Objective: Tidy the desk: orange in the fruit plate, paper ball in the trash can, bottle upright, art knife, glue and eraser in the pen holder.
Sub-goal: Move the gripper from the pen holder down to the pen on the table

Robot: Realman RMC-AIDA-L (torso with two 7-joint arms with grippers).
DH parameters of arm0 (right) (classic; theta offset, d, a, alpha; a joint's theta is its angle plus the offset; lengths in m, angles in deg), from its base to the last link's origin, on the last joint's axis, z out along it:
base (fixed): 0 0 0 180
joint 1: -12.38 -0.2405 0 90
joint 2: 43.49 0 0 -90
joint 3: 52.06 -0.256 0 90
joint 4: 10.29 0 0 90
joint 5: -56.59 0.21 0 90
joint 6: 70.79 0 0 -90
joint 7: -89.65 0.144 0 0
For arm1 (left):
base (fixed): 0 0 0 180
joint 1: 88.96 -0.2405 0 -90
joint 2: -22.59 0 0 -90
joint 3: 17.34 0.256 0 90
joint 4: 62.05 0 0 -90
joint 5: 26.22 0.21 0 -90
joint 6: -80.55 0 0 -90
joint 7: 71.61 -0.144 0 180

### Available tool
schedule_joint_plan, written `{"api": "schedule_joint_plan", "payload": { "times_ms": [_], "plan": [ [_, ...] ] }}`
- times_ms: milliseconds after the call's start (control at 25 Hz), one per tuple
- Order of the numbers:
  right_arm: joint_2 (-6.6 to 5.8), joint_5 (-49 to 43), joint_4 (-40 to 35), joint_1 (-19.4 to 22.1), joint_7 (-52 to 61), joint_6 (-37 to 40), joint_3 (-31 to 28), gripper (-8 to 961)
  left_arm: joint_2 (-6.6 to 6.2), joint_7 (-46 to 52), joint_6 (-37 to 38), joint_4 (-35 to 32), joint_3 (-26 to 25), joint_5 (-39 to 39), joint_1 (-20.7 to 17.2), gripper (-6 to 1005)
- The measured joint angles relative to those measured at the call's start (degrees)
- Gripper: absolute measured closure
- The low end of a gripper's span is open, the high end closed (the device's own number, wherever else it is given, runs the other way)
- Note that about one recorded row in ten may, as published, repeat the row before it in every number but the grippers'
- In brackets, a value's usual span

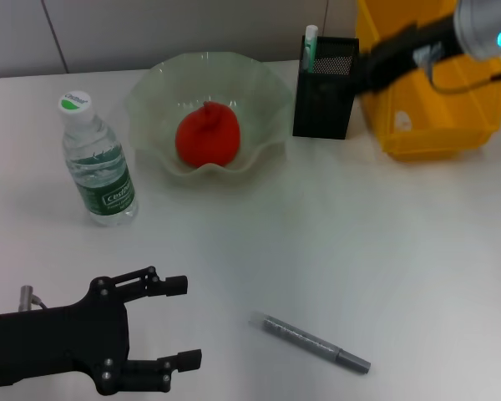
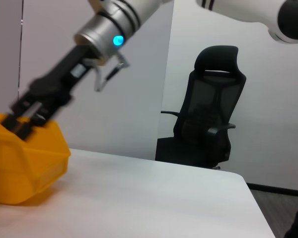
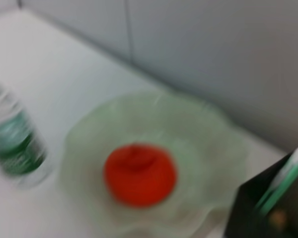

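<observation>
Nearest the head camera, the left gripper [image 1: 182, 322] hovers with fingers apart beside the art knife [image 1: 311, 341] lying on the desk [image 1: 401, 251]. Farther off, the right gripper [image 1: 369, 68], also open, hangs between pen holder [image 1: 326, 88] and yellow bin [image 1: 434, 125]. The orange [image 1: 207, 134] sits in the fruit plate [image 1: 263, 92]; the bottle [image 1: 96, 163] stands upright.

The head camera looks forward and down on the surface [image 1: 334, 234], with the fruit plate [image 1: 207, 113] at 12 o'clock. The left wrist camera sits low, facing level across the surface toward the yellow bin [image 2: 25, 163] (the head view shows it at 2 o'clock). The right wrist camera looks down, close, on the plate and pen holder [image 3: 268, 208].
</observation>
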Motion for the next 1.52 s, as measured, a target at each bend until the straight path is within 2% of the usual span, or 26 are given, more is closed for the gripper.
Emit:
{"api": "schedule_joint_plan", "payload": {
  "times_ms": [80, 160, 200, 360, 520, 560, 640, 680, 720, 1160, 1400, 1520],
  "plan": [
    [0.36, -1.35, -1.8, -0.01, 2.25, 2.77, 1.36, 223, 0.0, -0.1, -0.14, 0.14, 0.12, -0.17, 0.03, 139],
    [0.64, -3.36, -3.17, -1.47, 8.85, 10.13, 4.94, 223, 0.0, -0.17, -0.25, 0.16, 0.3, -0.2, 0.04, 139],
    [0.64, -3.36, -3.17, -1.47, 8.85, 10.13, 4.94, 224, 0.0, -0.17, -0.25, 0.16, 0.3, -0.2, 0.04, 139],
    [0.98, -3.62, 2.04, -6.36, 14.07, 18.66, 7.84, 224, -0.01, -0.21, -0.22, 0.11, 0.44, 0.01, -0.02, 139],
    [1.43, -3.71, 5.13, -8.3, 15.87, 20.1, 12.08, 224, -0.13, -0.22, -0.15, -0.28, 0.5, 0.05, -0.39, 139],
    [1.72, -3.71, 6.22, -9.05, 17.46, 19.81, 16.79, 224, -0.18, -0.22, -0.12, -0.35, 0.5, 0.05, -0.47, 139],
    [1.85, -3.66, 6.68, -9.44, 18.3, 19.46, 18.98, 223, -0.23, -0.25, -0.17, -0.43, 0.51, 0.1, -0.7, 139],
    [2.07, -3.45, 7.9, -10.6, 19.97, 18.34, 23.0, 223, -0.23, -0.4, -0.25, -0.44, 0.5, 0.13, -0.75, 139],
    [2.07, -3.45, 7.9, -10.6, 19.97, 18.34, 23.0, 223, -0.23, -0.4, -0.25, -0.44, 0.5, 0.13, -0.75, 139],
    [2.52, 4.23, 17.75, -17.27, 23.61, 7.14, 39.02, 236, -0.19, -1.78, -1.28, -0.34, 0.5, 0.23, -1.18, 139],
    [2.52, 8.92, 22.17, -20.06, 23.96, 3.36, 42.49, 245, -0.18, -1.8, -2.43, -0.1, 0.5, 0.23, -0.89, 139],
    [2.52, 11.76, 24.37, -21.79, 25.24, 1.74, 46.28, 249, -0.18, -1.8, -2.51, -0.03, 0.5, 0.22, -0.74, 139]
  ]
}}
